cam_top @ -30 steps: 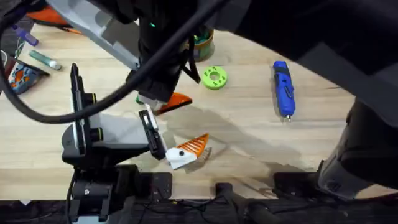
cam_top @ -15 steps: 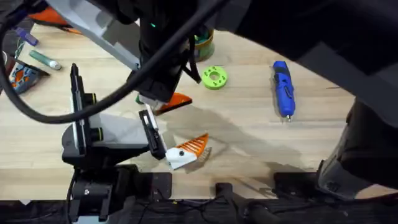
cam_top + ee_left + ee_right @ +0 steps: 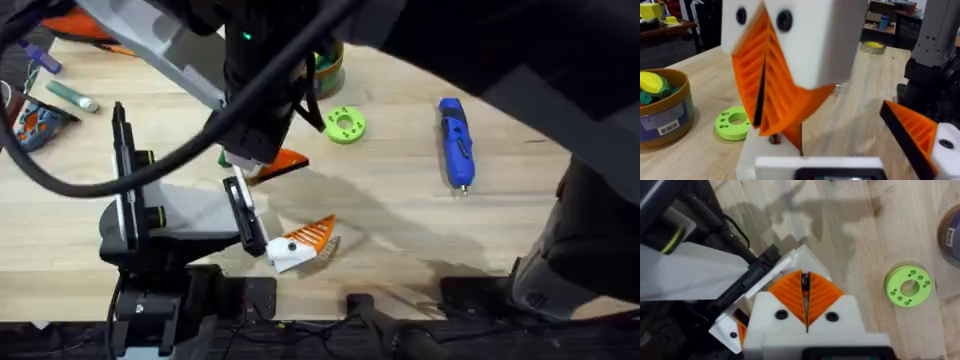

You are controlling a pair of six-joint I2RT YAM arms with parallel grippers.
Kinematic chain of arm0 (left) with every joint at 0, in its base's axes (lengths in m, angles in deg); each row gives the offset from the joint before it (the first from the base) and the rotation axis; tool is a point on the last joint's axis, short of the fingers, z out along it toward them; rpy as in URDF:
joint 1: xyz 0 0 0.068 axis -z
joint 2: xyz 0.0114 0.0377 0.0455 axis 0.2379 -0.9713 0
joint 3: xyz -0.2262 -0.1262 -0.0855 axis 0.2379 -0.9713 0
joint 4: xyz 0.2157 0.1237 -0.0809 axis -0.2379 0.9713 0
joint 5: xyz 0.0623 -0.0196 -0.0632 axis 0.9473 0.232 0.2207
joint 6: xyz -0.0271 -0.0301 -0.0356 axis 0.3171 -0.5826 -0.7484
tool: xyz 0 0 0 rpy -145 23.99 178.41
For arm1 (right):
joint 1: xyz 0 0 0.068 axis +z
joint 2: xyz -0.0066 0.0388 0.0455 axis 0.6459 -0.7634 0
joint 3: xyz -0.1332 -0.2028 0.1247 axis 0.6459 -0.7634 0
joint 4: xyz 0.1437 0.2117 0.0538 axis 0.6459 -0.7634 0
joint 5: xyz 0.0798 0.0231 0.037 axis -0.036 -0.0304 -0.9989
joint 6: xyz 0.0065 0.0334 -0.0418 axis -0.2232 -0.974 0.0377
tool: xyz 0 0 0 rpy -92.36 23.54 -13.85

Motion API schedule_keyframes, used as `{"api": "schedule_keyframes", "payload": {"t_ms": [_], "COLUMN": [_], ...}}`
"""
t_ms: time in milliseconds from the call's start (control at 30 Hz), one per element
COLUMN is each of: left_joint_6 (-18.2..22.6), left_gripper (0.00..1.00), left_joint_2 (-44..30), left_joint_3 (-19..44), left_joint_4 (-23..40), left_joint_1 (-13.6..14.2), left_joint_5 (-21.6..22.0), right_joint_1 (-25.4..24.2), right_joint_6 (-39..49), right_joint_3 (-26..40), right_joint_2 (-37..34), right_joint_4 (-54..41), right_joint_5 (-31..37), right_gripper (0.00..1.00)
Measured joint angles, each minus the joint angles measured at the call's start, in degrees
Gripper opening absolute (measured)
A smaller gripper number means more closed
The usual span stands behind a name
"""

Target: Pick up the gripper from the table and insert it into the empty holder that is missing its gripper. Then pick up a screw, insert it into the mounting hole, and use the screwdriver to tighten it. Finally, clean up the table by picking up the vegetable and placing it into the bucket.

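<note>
**Screw held over the holder with its orange pad**

Nearest to the arms' bases, the left tool (image 3: 300,246) lies low over the wooden desk (image 3: 400,220) with its two fingers well apart. One finger carries its orange pad. The other is the white wedge-shaped plastic holder with small dark holes (image 3: 757,150), which also carries its orange pad.

Just beyond and above the holder, the right tool (image 3: 761,117) points down at it. Its ribbed pads are pressed together on a thin piece, which we judge to be a small dark screw. The orange edge below this piece belongs to the pad already in the holder. We cannot tell if the screw touches the holder or is already seated.

We judge the screw to be light and stiff, so it will not bend in the grip. It is small and thin, so it may twist if it is pinched near one tip. The ribbed pads should give good friction. We think it is better to hold it near the head and leave the threaded end free. Pushing it in at an angle could jam it in the holder.

Farther on lie a flat green ring-shaped disc (image 3: 345,125) and, to the right, the blue pen-shaped electric screwdriver (image 3: 455,140). Farthest stands the round mustard-yellow bucket (image 3: 665,115).
</note>
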Motion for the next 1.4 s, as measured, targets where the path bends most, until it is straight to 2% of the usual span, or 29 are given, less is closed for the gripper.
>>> {"api": "schedule_keyframes", "payload": {"t_ms": [1400], "left_joint_6": [0.2], "left_gripper": [0.986], "left_joint_2": [0.0], "left_joint_3": [0.0], "left_joint_4": [0.0], "left_joint_1": [0.0], "left_joint_5": [0.0], "right_joint_1": [0.7], "right_joint_6": [-1.6], "right_joint_3": [1.8], "right_joint_2": [0.0], "right_joint_4": [-0.8], "right_joint_5": [0.0], "right_gripper": [0.006]}}
